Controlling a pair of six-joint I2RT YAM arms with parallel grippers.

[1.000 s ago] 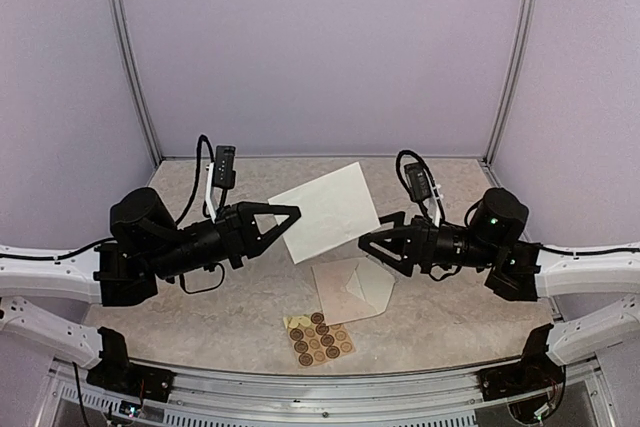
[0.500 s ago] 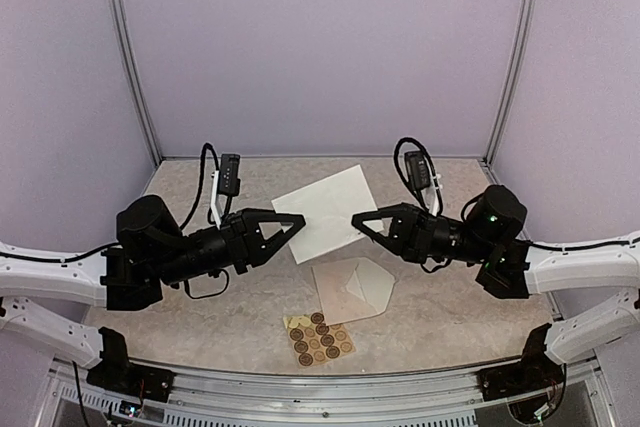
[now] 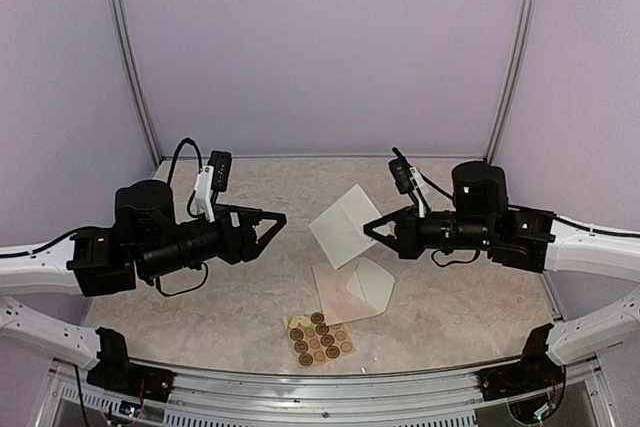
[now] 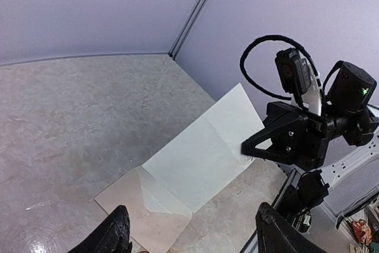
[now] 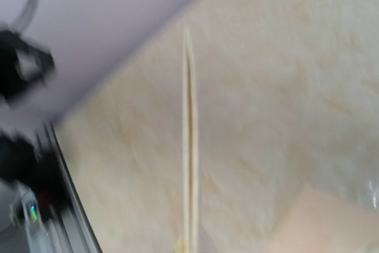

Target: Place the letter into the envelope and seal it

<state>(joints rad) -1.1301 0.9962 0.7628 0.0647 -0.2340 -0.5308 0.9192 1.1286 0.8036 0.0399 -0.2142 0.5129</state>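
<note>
The letter, a creased white sheet, is held tilted above the table with my right gripper shut on its right edge. Its lower edge comes down at the envelope, which lies flat with its flap open. In the left wrist view the letter slopes down onto the envelope, and the right gripper pinches its far corner. My left gripper stands open to the left of the sheet, holding nothing. The blurred right wrist view shows the letter edge-on as a thin line.
A tan sheet of round brown stickers lies near the front edge, just below the envelope. Pale purple walls with metal corner posts close in the back and sides.
The left gripper opened, let go of the letter and drew back left. The right gripper shut on the letter's right edge and swung it down toward the envelope.
</note>
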